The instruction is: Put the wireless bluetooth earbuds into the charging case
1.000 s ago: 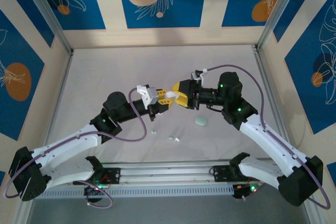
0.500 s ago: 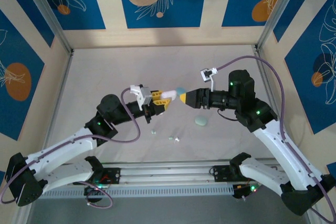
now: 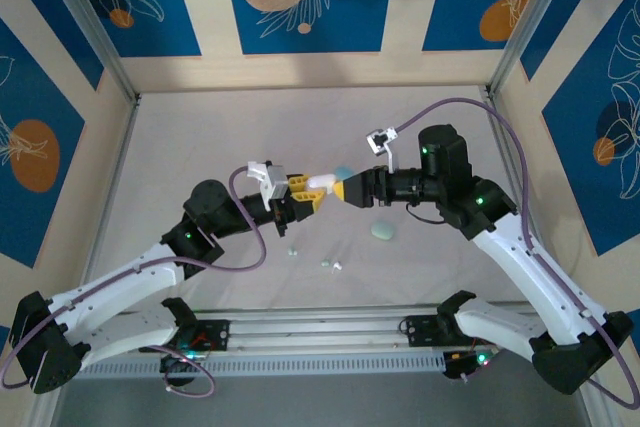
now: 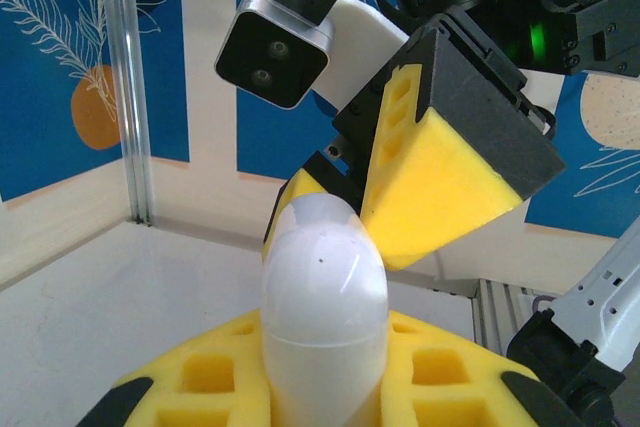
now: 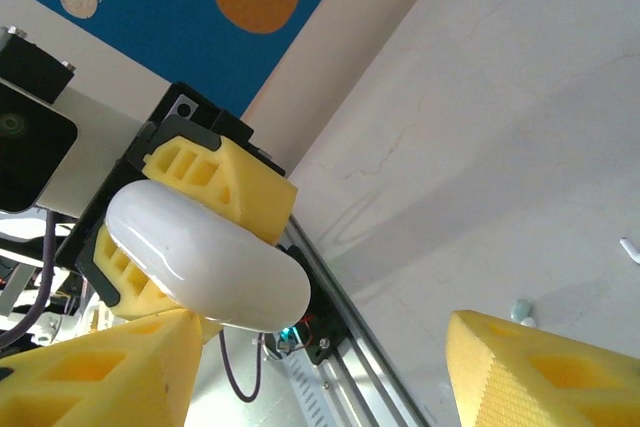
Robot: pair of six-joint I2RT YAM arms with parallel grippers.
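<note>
**Top external.** The left jaws are clenched on a glossy white, pebble-shaped plastic charging case (image 3: 322,182) and hold it in the air. The right jaws stand released, their tips just beside the white case; whether they touch it I cannot tell. Toward the arm bases from the white case, three tiny glossy plastic earbuds (image 3: 325,264) lie on the pale surface (image 3: 200,137), one alone and two close together. I can make out no more of them here. A pale green rounded plastic case (image 3: 382,231) lies on the surface to the right of the white case and nearer the bases. A pale blue rounded case (image 3: 343,171) sits just beyond the white case. That makes three cases.

**Left wrist.** The white case stands between the left arm's two yellow foam pads (image 4: 210,387), its seam shut. One right pad (image 4: 440,182) hangs just beside its top. The shell is smooth and gripped low, so a sideways push there could tilt it or squeeze it out. While the lid is shut, nothing can go in.

**Right wrist.** The right arm's two yellow fingertips (image 5: 540,367) are spread wide, with the white case ahead of them and nothing between them. One of the earbuds, pale green, lies on the surface past the white case. Being so small and glossy, the earbuds could flick away under a careless pinch.
</note>
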